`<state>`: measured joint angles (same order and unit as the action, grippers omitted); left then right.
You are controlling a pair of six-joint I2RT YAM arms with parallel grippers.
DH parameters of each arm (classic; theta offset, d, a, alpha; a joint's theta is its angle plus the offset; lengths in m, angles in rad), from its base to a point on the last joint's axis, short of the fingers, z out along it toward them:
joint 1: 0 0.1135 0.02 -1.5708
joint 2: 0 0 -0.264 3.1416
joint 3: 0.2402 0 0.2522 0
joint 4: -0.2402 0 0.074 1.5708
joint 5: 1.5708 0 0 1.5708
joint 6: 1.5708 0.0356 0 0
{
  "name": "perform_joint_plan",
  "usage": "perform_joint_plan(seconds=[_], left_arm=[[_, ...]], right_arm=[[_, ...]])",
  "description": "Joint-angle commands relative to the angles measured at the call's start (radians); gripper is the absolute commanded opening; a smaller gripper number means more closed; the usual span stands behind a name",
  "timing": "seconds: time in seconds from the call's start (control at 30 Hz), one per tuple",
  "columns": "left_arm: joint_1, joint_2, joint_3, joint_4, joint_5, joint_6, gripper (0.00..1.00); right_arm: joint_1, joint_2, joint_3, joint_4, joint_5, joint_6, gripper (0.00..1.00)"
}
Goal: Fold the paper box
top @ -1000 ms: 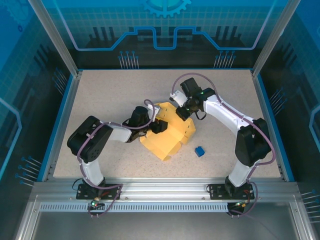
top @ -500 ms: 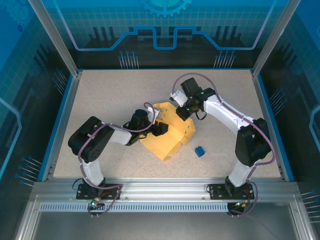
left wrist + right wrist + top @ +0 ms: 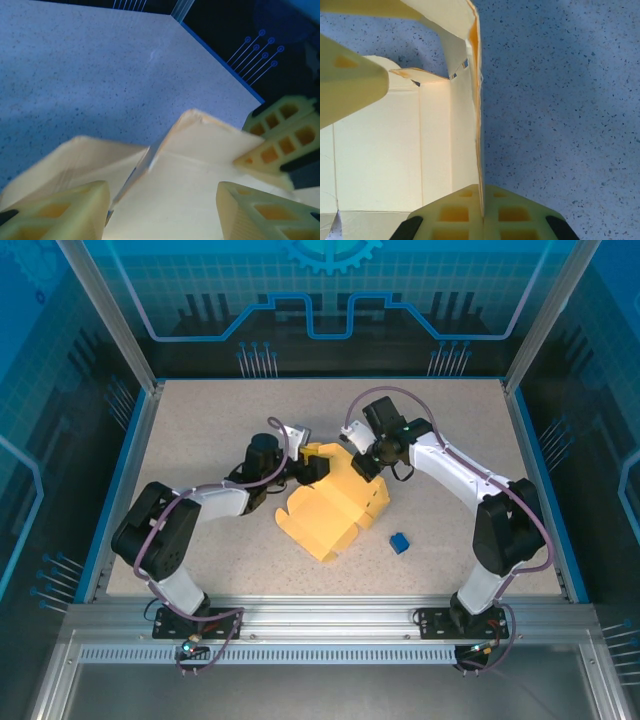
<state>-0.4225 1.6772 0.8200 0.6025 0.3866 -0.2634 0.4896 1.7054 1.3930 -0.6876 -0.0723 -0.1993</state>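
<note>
Paper box (image 3: 330,515) is seen near mid-table, pale yellow and partly folded, with one corner pointed toward the near edge. Flat creased panels are spread on its left and near sides; a raised wall is noted along its right side. Left gripper (image 3: 311,470) is positioned at the box's far-left corner, against a raised flap. Right gripper (image 3: 361,465) is positioned at the box's far edge, touching it. The two grippers are set near each other but apart. Left jaws are part open; right jaws are shut on the box edge. A small blue cube (image 3: 399,542) is noted on the speckled table (image 3: 210,430), just right of the box and not touching it.
</note>
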Motion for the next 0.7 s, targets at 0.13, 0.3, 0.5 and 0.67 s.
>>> perform_joint_plan(seconds=[0.13, 0.3, 0.5, 0.67], left_arm=[[0.007, 0.024, 0.080, -0.040, 0.072, -0.017, 0.58], [0.004, 0.032, 0.078, 0.013, 0.190, -0.042, 0.50], [-0.018, 0.051, 0.042, 0.104, 0.256, -0.080, 0.45], [-0.026, 0.075, 0.038, 0.112, 0.248, -0.086, 0.46]], right_arm=[[-0.008, -0.030, -0.011, 0.006, -0.035, -0.002, 0.00], [-0.008, -0.029, -0.006, 0.017, -0.050, 0.015, 0.00], [-0.009, -0.024, 0.005, 0.026, -0.079, 0.033, 0.00], [-0.009, -0.024, 0.002, 0.030, -0.087, 0.031, 0.00]])
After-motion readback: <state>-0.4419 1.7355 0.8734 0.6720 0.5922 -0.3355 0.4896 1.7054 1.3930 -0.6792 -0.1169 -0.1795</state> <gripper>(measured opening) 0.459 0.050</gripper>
